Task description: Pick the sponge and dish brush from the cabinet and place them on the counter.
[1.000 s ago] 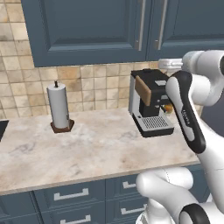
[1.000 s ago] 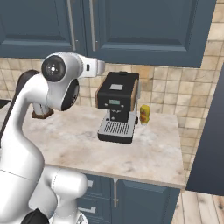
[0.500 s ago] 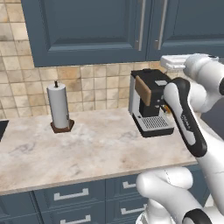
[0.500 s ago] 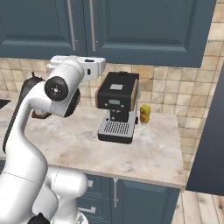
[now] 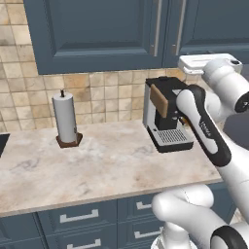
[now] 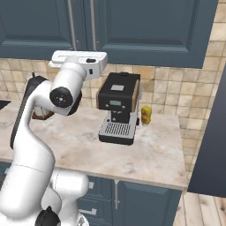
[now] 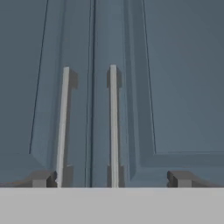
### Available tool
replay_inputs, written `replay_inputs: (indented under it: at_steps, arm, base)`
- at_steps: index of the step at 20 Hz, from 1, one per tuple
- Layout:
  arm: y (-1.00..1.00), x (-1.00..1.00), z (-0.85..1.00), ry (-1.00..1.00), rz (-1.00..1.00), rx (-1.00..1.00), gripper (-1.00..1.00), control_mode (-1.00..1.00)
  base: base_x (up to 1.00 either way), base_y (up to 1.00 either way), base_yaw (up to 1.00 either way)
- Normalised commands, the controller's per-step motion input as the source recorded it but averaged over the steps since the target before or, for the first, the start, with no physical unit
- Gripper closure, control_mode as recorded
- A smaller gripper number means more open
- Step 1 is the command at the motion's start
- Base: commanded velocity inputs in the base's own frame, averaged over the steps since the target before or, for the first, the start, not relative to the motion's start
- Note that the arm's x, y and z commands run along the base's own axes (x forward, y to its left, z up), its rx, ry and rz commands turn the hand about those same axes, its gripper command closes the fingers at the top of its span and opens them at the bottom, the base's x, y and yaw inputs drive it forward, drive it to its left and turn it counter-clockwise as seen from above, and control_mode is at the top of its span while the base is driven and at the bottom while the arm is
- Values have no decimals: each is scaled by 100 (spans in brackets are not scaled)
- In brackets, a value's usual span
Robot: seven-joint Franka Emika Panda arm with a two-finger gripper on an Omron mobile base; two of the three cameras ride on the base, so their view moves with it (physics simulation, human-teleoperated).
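Observation:
The cabinet (image 7: 175, 87) has both dark blue doors shut, so the sponge and dish brush are hidden. Its two silver bar handles (image 7: 62, 127) (image 7: 113, 127) stand side by side straight ahead in the hand view. My gripper (image 7: 111, 179) faces them, open wide with nothing between its fingertips (image 7: 41, 178), and it touches neither handle. In the base views my white wrist (image 5: 209, 63) (image 6: 79, 59) hangs just below the cabinet (image 5: 97, 34) (image 6: 145, 26), under the handles (image 5: 156, 26) (image 6: 70, 22). The beige marble counter (image 5: 97, 165) (image 6: 154, 154) lies beneath.
A black coffee machine (image 5: 165, 116) (image 6: 119, 106) stands on the counter under my arm. A paper towel roll (image 5: 65, 119) stands to the left by the tiled wall. A small yellow item (image 6: 146, 115) sits to the right of the machine. A tall dark panel (image 6: 207, 110) bounds the right side.
My wrist has risen slightly and shifted closer under the cabinet doors, with the elbow swinging along. The jaws stay open.

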Motion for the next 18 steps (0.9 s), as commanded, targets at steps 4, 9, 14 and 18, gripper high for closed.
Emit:
replay_inputs:
  at_steps: [4,9,14,18]
  arm:
    - [0,15,28,-9,0,0,-100,-100]
    - [0,29,10,-1,0,0,-100,-100]
    - [0,37,0,4,0,0,-100,-100]
    - [0,36,0,2,0,0,-100,-100]
  base:
    - [0,0,0]
    - [0,0,0]
    - [0,0,0]
    - [0,0,0]
